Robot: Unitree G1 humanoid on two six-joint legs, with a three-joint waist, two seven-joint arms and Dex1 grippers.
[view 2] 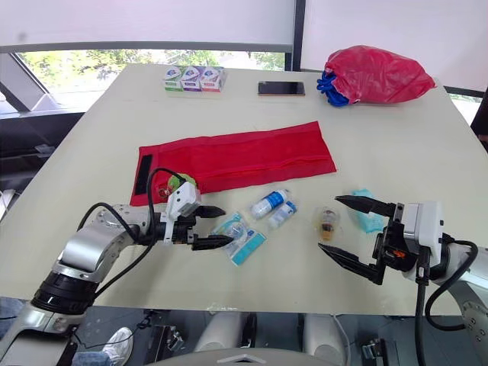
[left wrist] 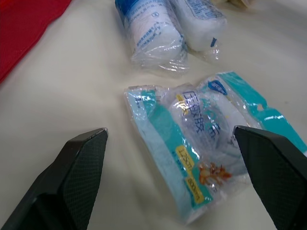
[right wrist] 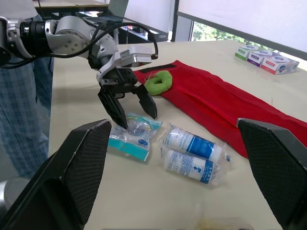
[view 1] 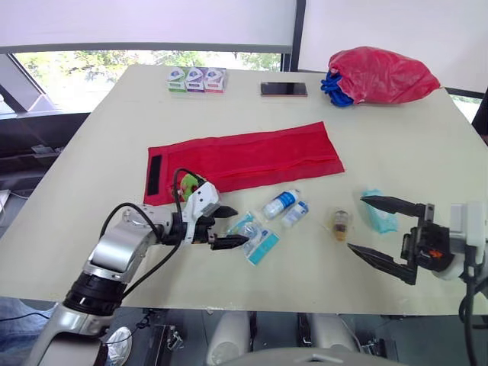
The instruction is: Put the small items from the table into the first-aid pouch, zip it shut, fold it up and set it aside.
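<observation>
The red mesh first-aid pouch (view 1: 244, 162) lies unfolded flat across the middle of the table, with a green roll (view 1: 189, 187) at its left end. In front of it lie a teal packet (view 1: 255, 236), two wrapped bandage rolls (view 1: 286, 207), a small yellowish item (view 1: 340, 223) and another teal packet (view 1: 379, 217). My left gripper (view 1: 240, 226) is open, its fingertips either side of the nearer teal packet (left wrist: 201, 148), low over the table. My right gripper (view 1: 356, 223) stands wide open and empty, between the yellowish item and the right teal packet.
A red bag with blue cords (view 1: 381, 75) sits at the back right, a phone (view 1: 284, 89) and three small boxes (view 1: 197, 79) along the far edge. A person's legs (right wrist: 19, 120) stand beside the table on my left. The table's front edge runs just below both grippers.
</observation>
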